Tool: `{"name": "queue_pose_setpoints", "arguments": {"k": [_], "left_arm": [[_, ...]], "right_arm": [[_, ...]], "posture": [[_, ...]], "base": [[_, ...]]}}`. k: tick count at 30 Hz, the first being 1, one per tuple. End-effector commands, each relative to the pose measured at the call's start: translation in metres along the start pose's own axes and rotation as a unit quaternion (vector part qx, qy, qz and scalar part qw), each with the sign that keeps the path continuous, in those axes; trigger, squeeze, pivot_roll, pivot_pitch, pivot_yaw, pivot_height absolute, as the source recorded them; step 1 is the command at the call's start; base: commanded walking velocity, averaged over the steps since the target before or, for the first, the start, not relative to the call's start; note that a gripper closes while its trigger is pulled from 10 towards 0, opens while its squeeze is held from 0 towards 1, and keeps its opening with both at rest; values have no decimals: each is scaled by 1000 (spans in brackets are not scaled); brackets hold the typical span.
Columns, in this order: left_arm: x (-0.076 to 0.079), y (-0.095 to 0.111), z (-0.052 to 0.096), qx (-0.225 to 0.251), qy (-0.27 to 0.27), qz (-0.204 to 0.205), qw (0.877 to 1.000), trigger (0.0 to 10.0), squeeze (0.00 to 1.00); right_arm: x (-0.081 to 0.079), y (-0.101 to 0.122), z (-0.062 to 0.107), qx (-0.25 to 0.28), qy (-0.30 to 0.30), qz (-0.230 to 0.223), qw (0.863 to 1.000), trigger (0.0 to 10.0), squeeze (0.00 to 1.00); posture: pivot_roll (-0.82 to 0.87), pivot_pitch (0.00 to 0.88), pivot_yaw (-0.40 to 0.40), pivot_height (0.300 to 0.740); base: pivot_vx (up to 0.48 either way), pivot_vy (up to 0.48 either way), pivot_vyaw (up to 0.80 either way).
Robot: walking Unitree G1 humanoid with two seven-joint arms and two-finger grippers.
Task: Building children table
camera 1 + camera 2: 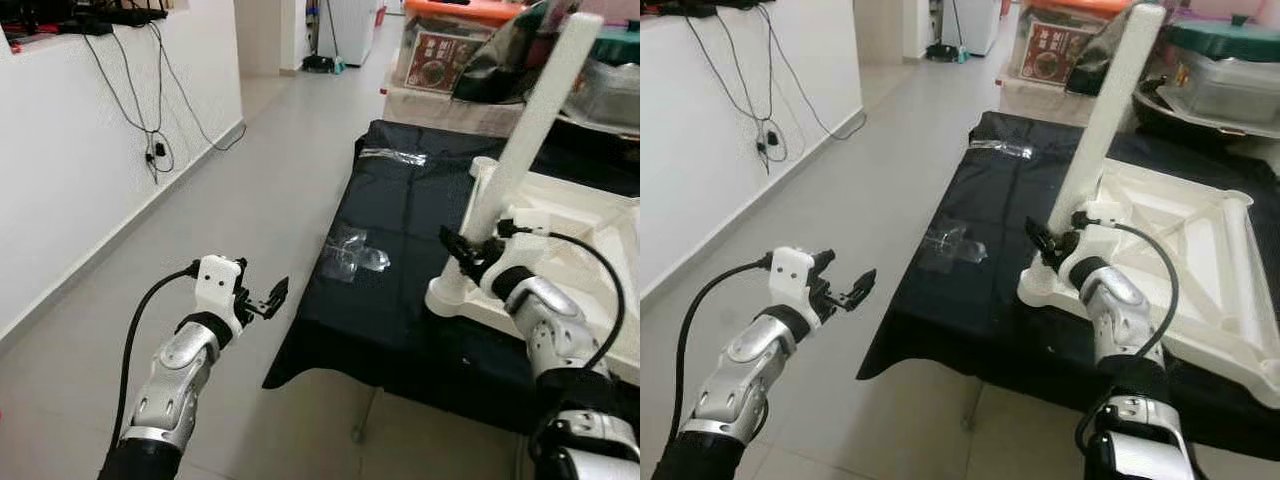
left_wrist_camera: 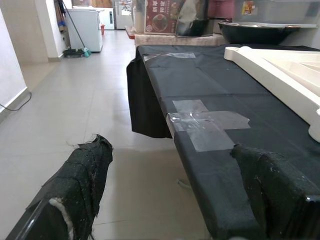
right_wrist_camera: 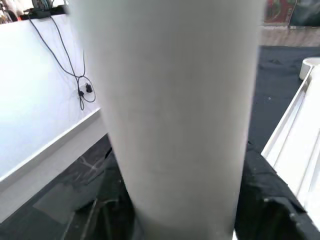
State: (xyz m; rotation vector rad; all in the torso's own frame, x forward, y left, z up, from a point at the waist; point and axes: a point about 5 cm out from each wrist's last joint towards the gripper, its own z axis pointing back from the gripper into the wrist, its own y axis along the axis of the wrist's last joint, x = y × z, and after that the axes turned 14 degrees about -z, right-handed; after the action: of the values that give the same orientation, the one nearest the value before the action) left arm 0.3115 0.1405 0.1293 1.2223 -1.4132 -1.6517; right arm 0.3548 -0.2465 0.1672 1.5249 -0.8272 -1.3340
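A white children's table top (image 1: 590, 235) lies upside down on a table draped in black cloth (image 1: 400, 210). A long white leg (image 1: 535, 120) stands in the top's near left corner socket (image 1: 450, 295), leaning slightly to the right. My right gripper (image 1: 470, 250) is shut on the leg just above the socket. In the right wrist view the leg (image 3: 175, 110) sits between the black fingers (image 3: 272, 200). My left gripper (image 1: 268, 298) is open and holds nothing. It hovers over the floor, left of the cloth's near corner.
A patch of clear tape (image 2: 207, 122) lies on the cloth near its left edge. A white wall with hanging cables (image 1: 150, 130) runs along the left. Boxes and tubs (image 1: 450, 50) stand behind the table. Grey tiled floor (image 1: 270, 150) lies between the wall and the table.
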Motion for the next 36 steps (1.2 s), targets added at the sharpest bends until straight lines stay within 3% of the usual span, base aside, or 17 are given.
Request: {"name": "queue_pose_setpoints", "arguments": {"k": [1,4,6,7,10,13,17,18,19,20,23,24,28,29,30,33,36], "left_arm": [[1,-3,0,-5,1,-2,1000,10000,0],[0,-3,1,-4,2,-2,1000,10000,0],[1,-4,3,-7,0,-4,1000,10000,0],[1,-4,3,-7,0,-4,1000,10000,0],[1,-4,3,-8,-1,-4,1000,10000,0],[3,-3,0,-7,-5,-3,1000,10000,0],[5,-3,-3,-6,-11,-3,1000,10000,0],[6,-2,-3,-6,-12,-2,1000,10000,0],[6,-2,-3,-6,-12,-2,1000,10000,0],[6,-2,-3,-5,-13,-2,1000,10000,0],[5,-3,-3,-6,-12,-2,1000,10000,0],[5,-3,-3,-6,-11,-2,1000,10000,0],[5,-4,-4,-6,-9,0,1000,10000,0],[5,-4,-4,-5,-8,0,1000,10000,0],[5,-4,-4,-4,-8,1,1000,10000,0],[5,-5,-3,-4,-5,2,1000,10000,0],[5,-5,-3,-4,-4,2,1000,10000,0]], "right_arm": [[-11,-16,-6,-23,28,-25,999,0,0],[-10,-25,-6,-25,11,-46,999,0,0],[16,-43,0,-39,-189,-47,980,0,0],[16,-43,0,-39,-189,-47,980,0,0],[43,-57,22,-36,-394,-45,917,0,0],[35,-74,41,-18,-478,-35,878,0,0],[3,-77,37,-10,-449,-7,894,353,0],[-13,-75,32,-11,-418,8,909,4980,0],[-13,-75,32,-11,-418,8,909,4980,0],[-28,-71,25,-8,-368,9,930,10000,0],[-40,-65,19,1,-321,-3,947,10000,0],[-45,-53,15,24,-292,-9,956,10000,1000],[-40,-14,-2,51,-204,-1,978,10000,1000],[-39,-7,-7,45,-168,-6,985,10000,635],[-40,4,-9,41,-105,-15,994,10000,0],[-45,27,-1,32,79,23,996,10000,0],[-40,21,3,4,123,30,992,10000,0]], "posture": [[114,0,-87,740],[115,0,-84,740],[112,0,-79,740],[112,0,-79,740],[104,0,-76,740],[93,0,-60,740],[84,0,-56,740],[85,0,-57,740],[85,0,-57,740],[86,0,-60,740],[85,0,-63,740],[83,0,-65,740],[80,0,-70,740],[82,0,-72,740],[84,0,-78,740],[83,0,-82,740],[90,0,-86,740]], "base": [[0,0,0],[0,0,0],[0,0,0],[0,0,0],[0,0,0],[0,0,0],[0,0,0],[0,0,0],[0,0,0],[0,0,0],[0,0,0],[0,0,0],[0,0,0],[0,0,0],[0,0,0],[0,0,0],[0,0,0]]}}
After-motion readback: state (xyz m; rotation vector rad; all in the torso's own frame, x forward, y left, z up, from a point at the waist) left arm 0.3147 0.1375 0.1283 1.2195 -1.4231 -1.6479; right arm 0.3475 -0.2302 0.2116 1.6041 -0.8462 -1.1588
